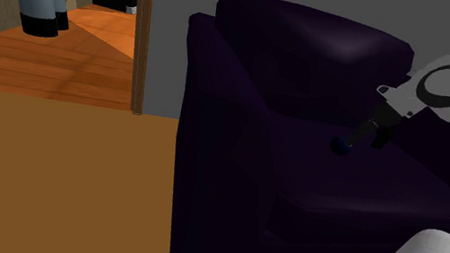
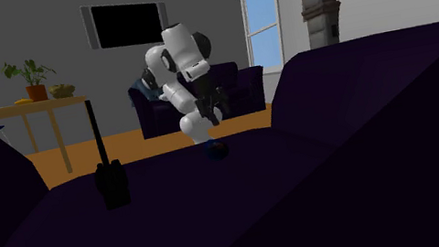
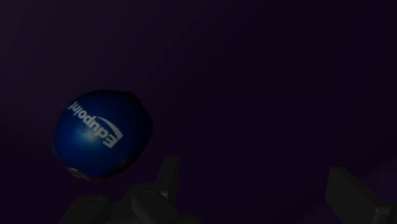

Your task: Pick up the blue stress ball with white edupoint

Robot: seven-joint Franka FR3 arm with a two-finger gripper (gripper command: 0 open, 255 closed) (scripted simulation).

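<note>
- On the seat cushion of the dark purple sofa I see the blue ball, resting near the middle of the seat, forward of the backrest
- From the wrist view the ball carries white "Edupoint" lettering and lies on the same dark cushion
- My gripper hangs just above the seat, right beside the ball on the shoulder view's right
- Its 2 fingers stand well apart with nothing between them; the ball sits outside the gap, next to 1 finger, and I cannot tell whether that finger touches it
- From the second exterior view the gripper points down just over the ball, with the white arm rising behind it
- Same view: a black handset with a thin upright antenna stands on the sofa, well apart from the ball, toward that view's left
- Farther back there I see a table bearing a potted plant, a black screen on the grey wall and a window
- Shoulder view's left: wooden floor and a wooden door frame
</note>
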